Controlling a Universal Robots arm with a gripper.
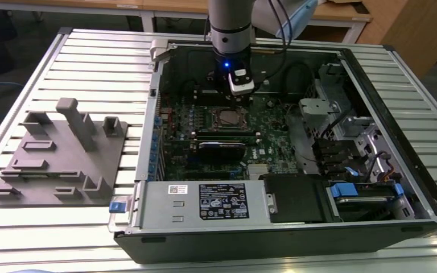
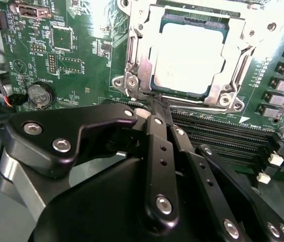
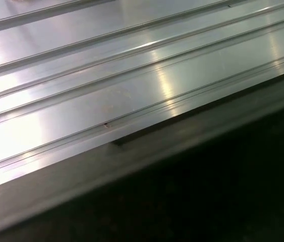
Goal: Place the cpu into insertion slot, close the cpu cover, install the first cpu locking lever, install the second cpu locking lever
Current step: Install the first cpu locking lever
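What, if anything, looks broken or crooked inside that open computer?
Nothing stands out. In the second wrist view the cpu lies flat and straight in the insertion slot, with the cpu cover down over its edges. The tool sits by the slot's edge. I see nothing spilled, bent or cracked on the green board.

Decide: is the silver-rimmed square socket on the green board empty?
No, a flat square silver-grey chip lies inside it, ringed by the thin silvery cover frame.
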